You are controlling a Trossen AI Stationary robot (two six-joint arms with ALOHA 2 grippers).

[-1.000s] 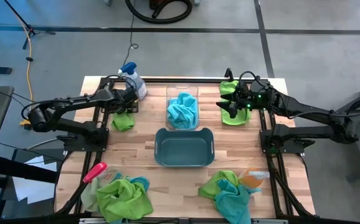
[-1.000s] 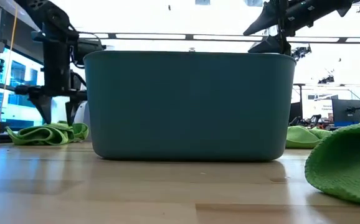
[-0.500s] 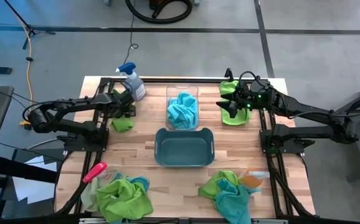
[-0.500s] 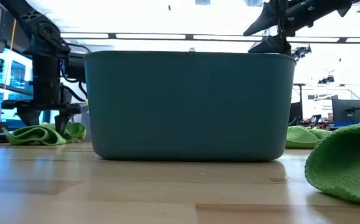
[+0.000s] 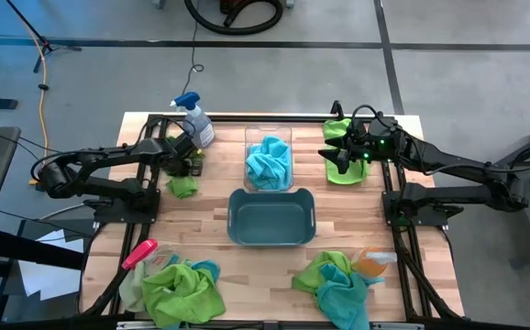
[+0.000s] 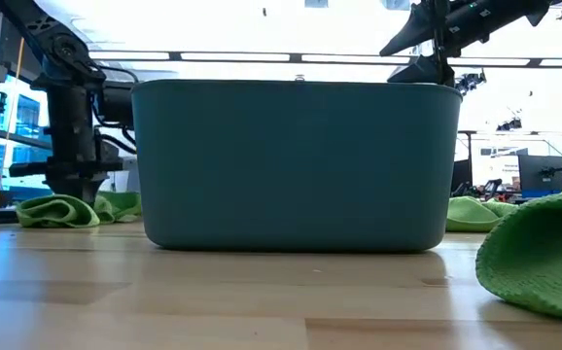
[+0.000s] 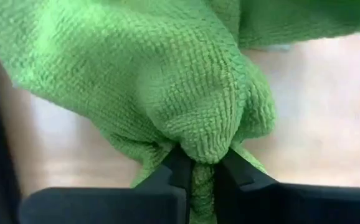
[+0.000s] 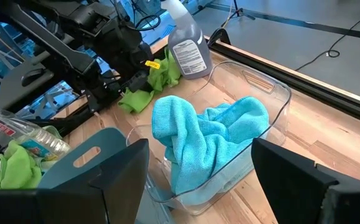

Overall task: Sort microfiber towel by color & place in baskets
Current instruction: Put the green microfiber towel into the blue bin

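From above, your left gripper [image 5: 182, 168] sits low on a crumpled lime-green microfiber towel [image 5: 182, 185], with the white spray bottle with blue trigger [image 5: 194, 119] just beyond it. To its inner side stand the clear narrow plastic bin [image 5: 269, 137], holding a turquoise towel [image 5: 270, 161], and the dark teal rounded bin [image 5: 271, 218]. Your right gripper [image 5: 341, 158] hovers over another green towel [image 5: 344, 170], fingers spread.

At table height, the left gripper [image 6: 77, 185] presses down into the green cloth [image 6: 59, 209] beside the teal bin [image 6: 296, 165].

In your left wrist view, the fingers [image 7: 179, 171] are pinching a fold of the green towel [image 7: 167, 81].

Your right wrist view shows the turquoise towel [image 8: 198, 140] in the clear bin [image 8: 264, 90].
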